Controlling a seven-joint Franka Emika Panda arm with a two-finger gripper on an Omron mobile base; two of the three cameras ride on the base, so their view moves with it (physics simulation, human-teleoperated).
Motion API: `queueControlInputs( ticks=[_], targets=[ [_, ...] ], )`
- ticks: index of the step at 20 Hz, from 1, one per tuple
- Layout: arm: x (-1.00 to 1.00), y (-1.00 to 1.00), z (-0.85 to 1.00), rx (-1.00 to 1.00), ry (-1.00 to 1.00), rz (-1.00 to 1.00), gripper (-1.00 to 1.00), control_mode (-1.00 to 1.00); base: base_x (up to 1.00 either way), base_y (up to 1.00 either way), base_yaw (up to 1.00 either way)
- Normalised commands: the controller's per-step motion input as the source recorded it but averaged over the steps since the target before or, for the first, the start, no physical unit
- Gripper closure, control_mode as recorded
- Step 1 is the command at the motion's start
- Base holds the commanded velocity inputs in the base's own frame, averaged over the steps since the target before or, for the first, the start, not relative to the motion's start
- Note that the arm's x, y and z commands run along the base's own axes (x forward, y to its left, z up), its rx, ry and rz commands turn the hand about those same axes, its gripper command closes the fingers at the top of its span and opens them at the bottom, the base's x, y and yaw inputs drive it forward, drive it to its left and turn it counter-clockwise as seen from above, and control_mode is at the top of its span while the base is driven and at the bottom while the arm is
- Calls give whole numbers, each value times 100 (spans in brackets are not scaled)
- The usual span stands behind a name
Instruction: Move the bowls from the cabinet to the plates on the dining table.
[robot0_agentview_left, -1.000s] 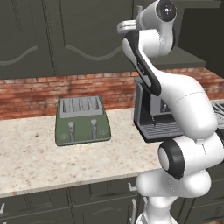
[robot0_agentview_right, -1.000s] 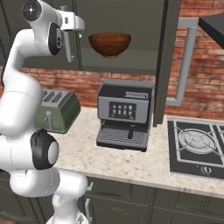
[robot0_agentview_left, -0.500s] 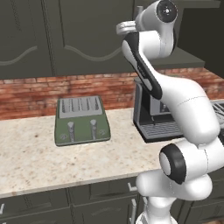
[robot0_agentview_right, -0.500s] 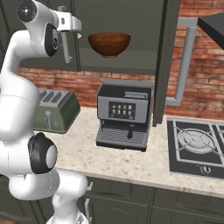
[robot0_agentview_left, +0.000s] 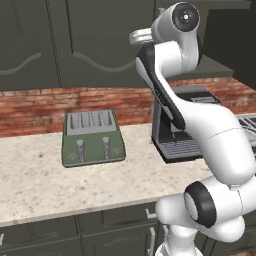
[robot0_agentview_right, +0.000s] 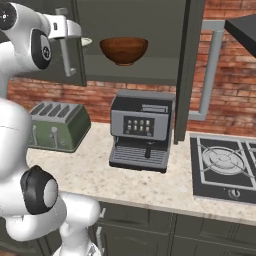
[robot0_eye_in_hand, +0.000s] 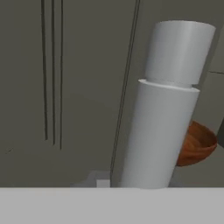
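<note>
1. The two-finger gripper (robot0_agentview_right: 69, 34) on the white arm is up at the dark grey-green wall cabinet (robot0_agentview_right: 131, 15), right against the long silver bar handle (robot0_agentview_right: 65, 50) of its left door
2. In the hand view the bar handle (robot0_eye_in_hand: 166, 109) stands very close in front of the gripper and slightly to one side; the fingertips are hidden, so I cannot tell whether the jaws clasp the bar, stand narrow or stand apart
3. The glossy reddish-brown round bowl (robot0_agentview_right: 123, 50) sits upright on the inner shelf, beyond the gripper and to its right, apart from it; in the hand view the same bowl (robot0_eye_in_hand: 197, 144) peeps out from behind the bar
4. A pale rim (robot0_agentview_right: 86, 42) shows on the shelf just past the gripper, nearer to it than the brown bowl; it may be the cream-white bowl, but too little shows to be sure
5. Below the gripper are the green toaster (robot0_agentview_right: 56, 125) and the grey coffee machine (robot0_agentview_right: 141, 130) on the speckled counter
6. Step in hand, as I judge it: dealing with the door, before any bowl is picked
7. The next move calls for swinging the left door further open by its handle, before reaching into the shelf and taking one bowl by its rim with the jaws set wide enough
</note>
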Motion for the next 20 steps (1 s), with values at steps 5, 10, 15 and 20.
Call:
queueControlInputs(
  ticks=[5,10,15,20],
  targets=[
    [-51,87,0,0,0,-12,100,-100,0,0,0],
    [-48,79,0,0,0,-15,100,-100,0,0,0],
    [-49,78,0,0,0,-15,100,-100,0,0,0],
    [-52,81,0,0,0,-14,100,-100,0,0,0]
  ],
)
